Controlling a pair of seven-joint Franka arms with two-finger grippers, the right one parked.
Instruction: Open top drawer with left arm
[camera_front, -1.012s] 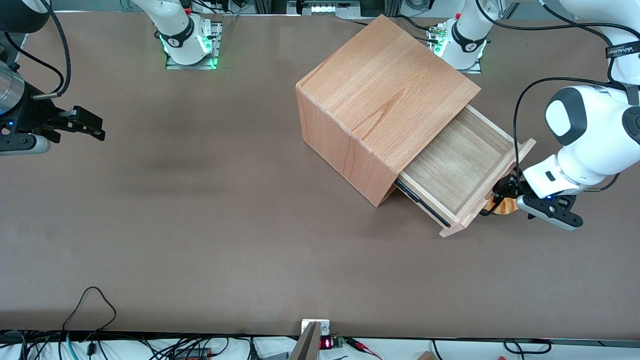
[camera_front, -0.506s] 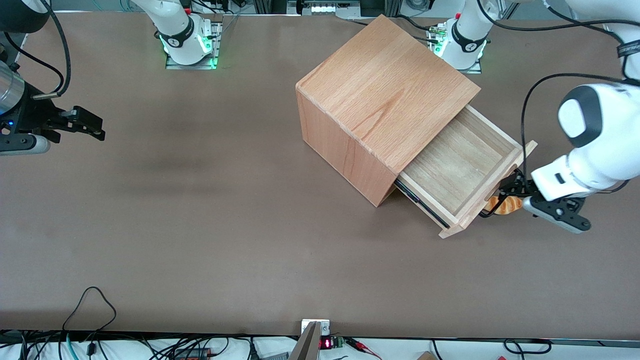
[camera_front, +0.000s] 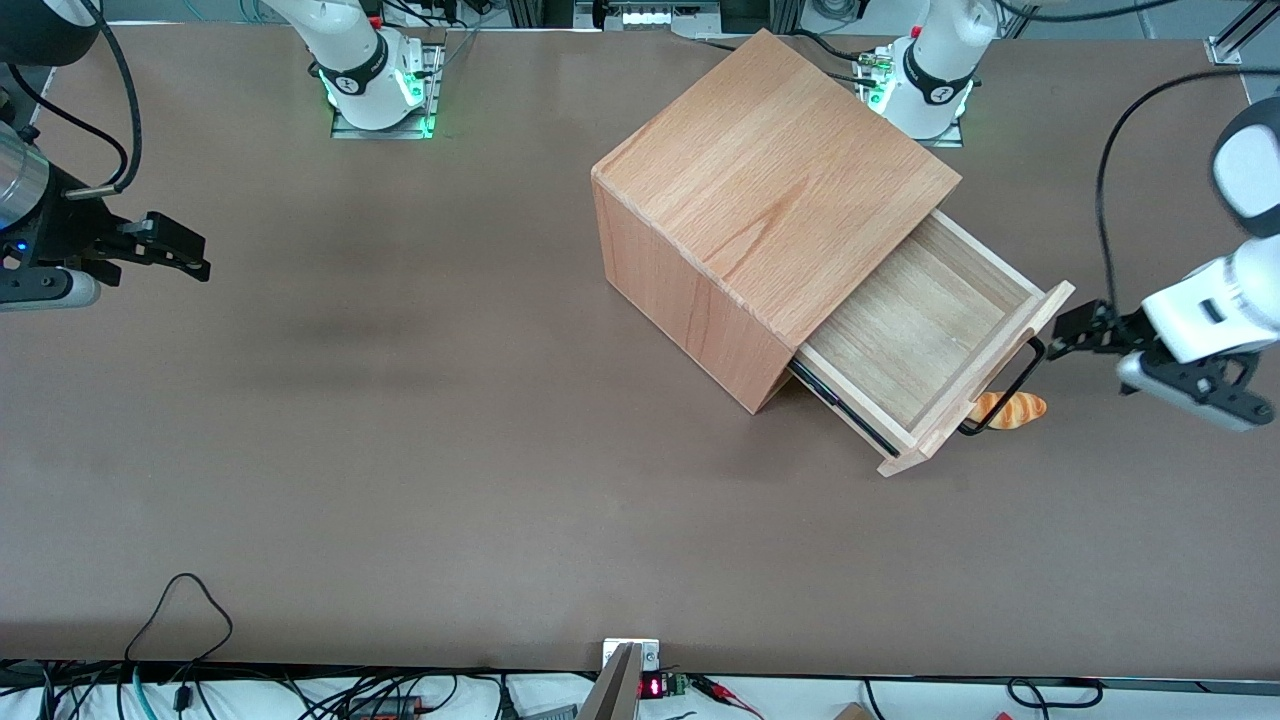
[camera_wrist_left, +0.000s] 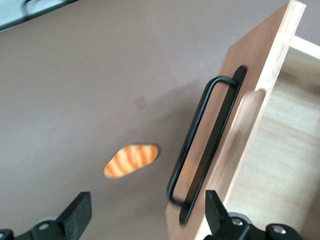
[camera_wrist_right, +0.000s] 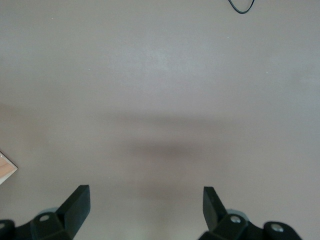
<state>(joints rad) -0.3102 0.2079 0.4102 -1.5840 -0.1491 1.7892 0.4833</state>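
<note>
The top drawer (camera_front: 925, 345) stands pulled out of the wooden cabinet (camera_front: 770, 200) near the worktop's (camera_front: 400, 450) working-arm end, the hand (camera_front: 1072, 335) spread apart, empty, just beside its black loop handle (camera_wrist_left: 202, 145).

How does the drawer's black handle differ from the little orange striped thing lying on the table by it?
The handle is a thin black loop fixed to the top drawer; the orange striped thing is a small rounded piece lying loose on the table. The handle sits raised; the orange piece lies flat. The gripper, open, holds neither.
</note>
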